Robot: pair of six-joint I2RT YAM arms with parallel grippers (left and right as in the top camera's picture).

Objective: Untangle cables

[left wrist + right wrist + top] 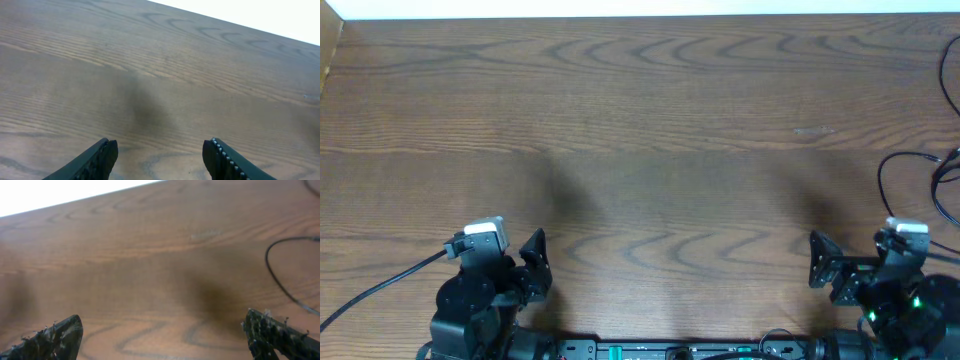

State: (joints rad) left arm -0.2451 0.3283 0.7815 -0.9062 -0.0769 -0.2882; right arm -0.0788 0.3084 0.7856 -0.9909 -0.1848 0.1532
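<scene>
A thin black cable [905, 160] loops in from the table's right edge, and its curve [270, 275] also shows at the right of the right wrist view. One end shows a small plug, and no white cable shows. My right gripper [825, 266] sits at the near right edge, left of that loop and apart from it. Its jaws [162, 330] are spread wide over bare wood. At the near left my left gripper [538, 262] is open too, with only wood grain between its fingers [160, 152].
The wooden table [640, 150] runs to a white strip along its far edge. A thicker black wire [380, 285] trails from the left arm toward the lower left. A raised wooden edge stands at the far left corner [328, 50].
</scene>
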